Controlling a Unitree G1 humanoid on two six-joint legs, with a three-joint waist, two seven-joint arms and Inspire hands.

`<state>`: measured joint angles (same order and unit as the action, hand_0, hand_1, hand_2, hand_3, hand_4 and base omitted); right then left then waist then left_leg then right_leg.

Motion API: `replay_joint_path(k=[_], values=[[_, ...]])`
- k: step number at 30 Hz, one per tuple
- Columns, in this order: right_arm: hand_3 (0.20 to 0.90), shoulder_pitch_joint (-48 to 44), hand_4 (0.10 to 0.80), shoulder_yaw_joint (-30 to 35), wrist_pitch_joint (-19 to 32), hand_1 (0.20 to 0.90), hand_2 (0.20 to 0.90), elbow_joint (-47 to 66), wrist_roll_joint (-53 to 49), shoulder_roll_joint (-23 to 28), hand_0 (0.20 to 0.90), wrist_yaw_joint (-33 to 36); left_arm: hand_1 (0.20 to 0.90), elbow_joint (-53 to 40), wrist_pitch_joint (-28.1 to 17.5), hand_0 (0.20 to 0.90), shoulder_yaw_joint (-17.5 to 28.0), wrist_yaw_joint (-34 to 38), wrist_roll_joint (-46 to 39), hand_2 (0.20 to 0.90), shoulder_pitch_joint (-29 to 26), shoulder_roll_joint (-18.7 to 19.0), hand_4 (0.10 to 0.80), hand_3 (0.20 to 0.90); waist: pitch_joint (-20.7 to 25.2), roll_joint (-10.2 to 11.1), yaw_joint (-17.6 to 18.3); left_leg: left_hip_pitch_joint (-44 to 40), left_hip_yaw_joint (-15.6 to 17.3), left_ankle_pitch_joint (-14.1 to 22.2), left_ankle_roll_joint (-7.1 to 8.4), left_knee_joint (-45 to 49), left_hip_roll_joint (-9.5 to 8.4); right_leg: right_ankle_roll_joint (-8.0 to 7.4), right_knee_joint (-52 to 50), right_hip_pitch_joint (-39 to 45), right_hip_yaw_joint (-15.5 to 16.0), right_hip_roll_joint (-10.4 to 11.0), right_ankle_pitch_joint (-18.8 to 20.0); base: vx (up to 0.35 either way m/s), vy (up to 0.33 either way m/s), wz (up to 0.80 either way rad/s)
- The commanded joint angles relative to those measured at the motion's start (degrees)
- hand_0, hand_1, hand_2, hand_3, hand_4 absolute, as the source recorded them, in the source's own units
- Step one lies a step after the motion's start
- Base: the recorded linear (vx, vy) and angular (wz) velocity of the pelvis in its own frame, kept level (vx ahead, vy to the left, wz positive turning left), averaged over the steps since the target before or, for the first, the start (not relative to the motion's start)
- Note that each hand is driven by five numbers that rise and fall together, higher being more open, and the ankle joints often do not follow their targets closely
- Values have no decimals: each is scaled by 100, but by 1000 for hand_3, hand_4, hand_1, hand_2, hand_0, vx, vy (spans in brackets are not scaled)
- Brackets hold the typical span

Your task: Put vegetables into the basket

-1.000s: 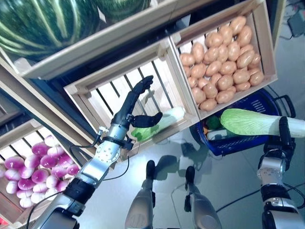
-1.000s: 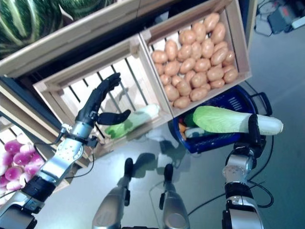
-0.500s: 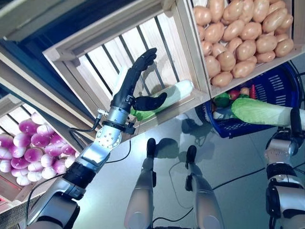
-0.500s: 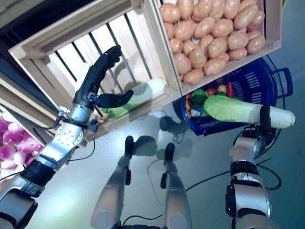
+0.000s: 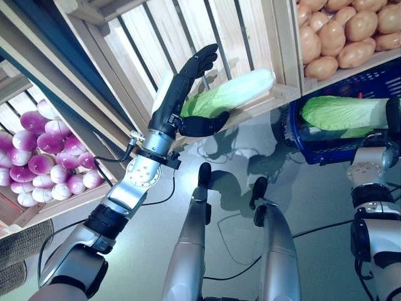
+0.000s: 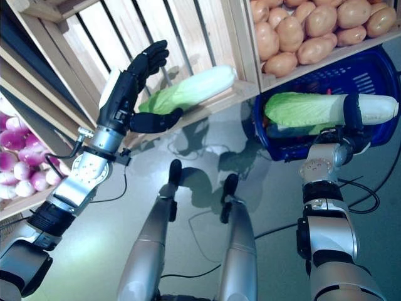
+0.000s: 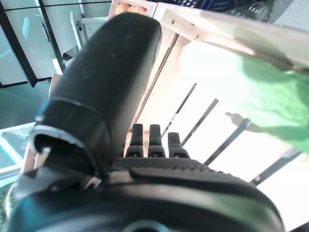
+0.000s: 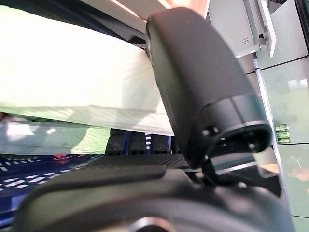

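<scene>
A napa cabbage (image 5: pixel 233 94) lies along the front lip of a slatted wooden crate (image 5: pixel 188 31). My left hand (image 5: pixel 178 94) is open, reaching into that crate. Its straight fingers (image 7: pixel 149 140) stand just behind the cabbage's leafy end (image 7: pixel 270 96), and its thumb sits under that end at the lip. My right hand (image 6: pixel 352 114) is shut on a second napa cabbage (image 6: pixel 307 108). It holds this cabbage level above the blue basket (image 6: pixel 357 72), thumb over the white stalk (image 8: pixel 72 82). Other vegetables in the basket are mostly hidden.
A crate of potatoes (image 5: pixel 341 37) hangs over the basket's back. Purple round vegetables (image 5: pixel 44 157) fill a lower crate at the left. The wooden shelf frame (image 5: pixel 56 81) runs diagonally beside my left arm. The basket stands on the grey floor (image 5: pixel 313 207).
The whole picture has shifted, so the camera moved. My left hand's fingers reach less far past the crate cabbage. The right hand still holds its cabbage over the basket.
</scene>
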<state>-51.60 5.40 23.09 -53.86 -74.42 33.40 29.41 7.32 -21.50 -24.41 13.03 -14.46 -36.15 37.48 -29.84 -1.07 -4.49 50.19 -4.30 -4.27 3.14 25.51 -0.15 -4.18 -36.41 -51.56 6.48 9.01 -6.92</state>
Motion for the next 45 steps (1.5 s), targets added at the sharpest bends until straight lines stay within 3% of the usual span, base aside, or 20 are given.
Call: replay_joint_path(k=[1, 2, 3, 4, 9, 17, 22, 25, 26, 30, 36, 39, 45], values=[[566, -176, 577, -148, 752, 566, 566, 432, 574, 789, 566, 85, 900, -784, -1006, 900, 493, 65, -212, 900, -536, -272, 800, 900, 5, -207, -2, 140, 220, 821, -324, 827, -322, 125, -288, 89, 13, -210, 268, -28, 56, -4], [686, -194, 657, -135, 710, 686, 686, 429, 631, 774, 686, 98, 900, -790, -1008, 900, 513, 75, -199, 900, -552, -288, 800, 900, 5, -216, 6, 246, 231, 812, -323, 941, -334, 151, -390, -5, 0, -213, 282, -11, 49, -3], [860, -201, 773, -141, 684, 860, 860, 404, 665, 769, 860, 149, 900, -789, -981, 900, 534, 63, -214, 900, -546, -307, 800, 900, 5, -221, 8, 324, 245, 928, -319, 1140, -346, 156, -547, -63, -26, -213, 202, 9, 41, -3], [900, -213, 800, -130, 640, 900, 900, 348, 758, 743, 900, 247, 900, -763, -958, 900, 549, 43, -250, 900, -562, -297, 800, 900, 5, -230, 8, 389, 257, 981, -311, 1270, -330, 167, -679, -109, -34, -208, 159, 35, 30, -1], [900, -302, 800, -134, 690, 900, 900, 111, 979, 765, 900, 824, 900, -773, -909, 900, 538, 65, -272, 900, -614, -251, 800, 900, 5, -260, -1, 502, 316, 1090, -330, 1472, -333, 186, -847, -197, -54, -226, 91, 4, 7, 3], [900, -717, 800, -465, 404, 900, 900, -175, 2716, 973, 900, 2520, 900, -827, -943, 900, 478, 148, -216, 900, -676, -194, 800, 900, 5, -361, -39, 635, 402, 1233, -365, 1813, -394, 223, -1112, -334, -39, -197, 49, 4, 41, -2], [900, -957, 800, -771, -296, 900, 900, -325, 3950, 1111, 900, 3588, 900, -830, -971, 900, 444, 267, -223, 900, -664, -183, 800, 900, 5, -433, -61, 631, 479, 1360, -387, 1943, -381, 237, -1230, -347, -33, -184, -57, 35, 50, 0], [900, -1041, 800, -972, -1209, 900, 900, -418, 5156, 1210, 900, 4323, 900, -877, -986, 900, 415, 335, -207, 900, -666, -154, 800, 900, 5, -454, -62, 608, 521, 1429, -404, 2000, -360, 241, -1266, -330, -23, -185, -98, 25, 36, -2], [900, -1066, 800, -1108, -1286, 900, 900, -385, 5158, 1238, 900, 4424, 900, -883, -989, 900, 404, 364, -151, 900, -659, -147, 800, 900, 5, -458, -67, 605, 530, 1442, -408, 2004, -359, 234, -1246, -327, -18, -183, -90, 0, 0, 0], [900, -1043, 800, -1130, -940, 900, 900, -293, 4645, 1268, 900, 4222, 900, -896, -949, 900, 443, 622, 76, 900, -578, -46, 800, 900, 5, -459, -39, 501, 562, 1479, -403, 1943, -336, 230, -1076, -226, -49, -228, -70, 29, 19, 0], [900, -482, 800, -799, -32, 900, 900, 209, 3478, 823, 900, 3084, 900, -813, -516, 900, 547, 1174, 846, 900, -489, 151, 800, 900, 5, -367, 27, -33, 597, 1322, -358, 1395, -288, 196, -497, 261, -47, -323, 60, 55, 37, -3], [900, 68, 800, -693, 175, 900, 900, 684, 3245, 464, 900, 2478, 900, -707, -187, 900, 590, 1517, 1287, 900, -469, 276, 800, 900, 5, -312, 84, -488, 623, 1261, -322, 1041, -269, 155, -204, 682, -65, -355, 58, 86, 57, -9], [900, 1871, 800, -746, 363, 900, 900, 2530, 3012, -704, 900, 1500, 900, -446, 716, 900, 634, 1849, 2090, 900, -165, 237, 800, 900, 5, -88, 329, -1704, 591, 821, -279, -214, -290, 74, 1107, 1857, -98, -367, 417, 107, 66, -15]])
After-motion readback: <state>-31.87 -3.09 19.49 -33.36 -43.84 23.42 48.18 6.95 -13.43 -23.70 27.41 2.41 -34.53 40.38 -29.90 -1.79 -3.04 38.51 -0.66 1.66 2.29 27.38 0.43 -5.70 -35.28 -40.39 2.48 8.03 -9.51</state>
